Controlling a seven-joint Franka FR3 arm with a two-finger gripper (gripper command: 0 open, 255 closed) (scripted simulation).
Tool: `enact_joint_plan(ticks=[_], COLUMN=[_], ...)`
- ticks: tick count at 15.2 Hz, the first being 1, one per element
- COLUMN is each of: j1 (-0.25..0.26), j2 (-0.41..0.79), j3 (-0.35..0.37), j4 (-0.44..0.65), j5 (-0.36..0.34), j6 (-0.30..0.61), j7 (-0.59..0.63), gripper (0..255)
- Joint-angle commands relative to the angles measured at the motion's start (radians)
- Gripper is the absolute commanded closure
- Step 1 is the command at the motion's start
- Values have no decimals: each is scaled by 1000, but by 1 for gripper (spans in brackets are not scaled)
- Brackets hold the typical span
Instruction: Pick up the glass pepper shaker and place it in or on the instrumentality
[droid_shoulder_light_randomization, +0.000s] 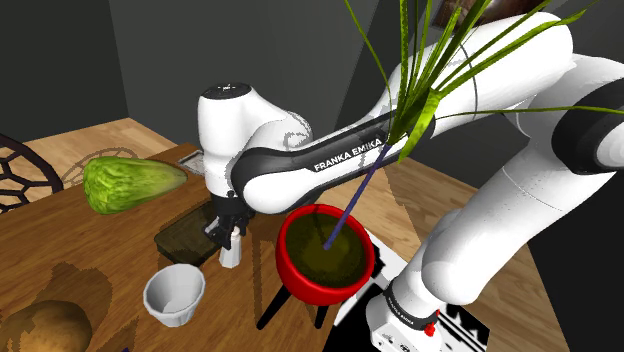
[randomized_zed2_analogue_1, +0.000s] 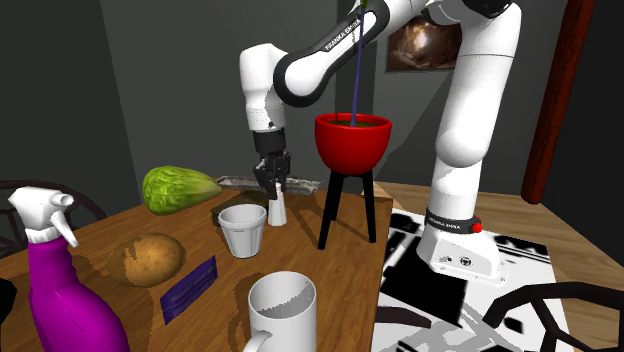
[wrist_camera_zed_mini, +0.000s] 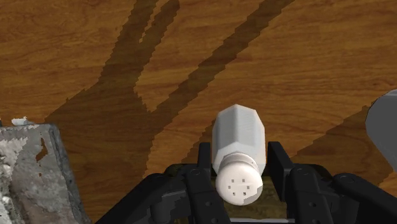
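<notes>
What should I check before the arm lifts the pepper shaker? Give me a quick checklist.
1. Tool shut on the pepper shaker, one finger on each side: ok.
2. Shaker centred between the fingers: ok.
3. Shaker upright on the wooden table: ok.
4. White cup apart from the shaker: ok.
5. Room between the arm and the red plant pot for a straight lift: ok.
6. Dark tray beside the shaker, top free to receive it: ok.

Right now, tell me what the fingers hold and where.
The white faceted pepper shaker, clasped by the black fingers on its sides just below the cap.
</notes>
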Motion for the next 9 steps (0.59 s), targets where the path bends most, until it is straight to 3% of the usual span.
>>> enact_joint_plan(ticks=[1,9], j1=[0,1], j2=[0,-17], j3=[0,-3], j4=[0,12], j5=[0,11], j6=[0,-28], j7=[0,-10], gripper=[255,255])
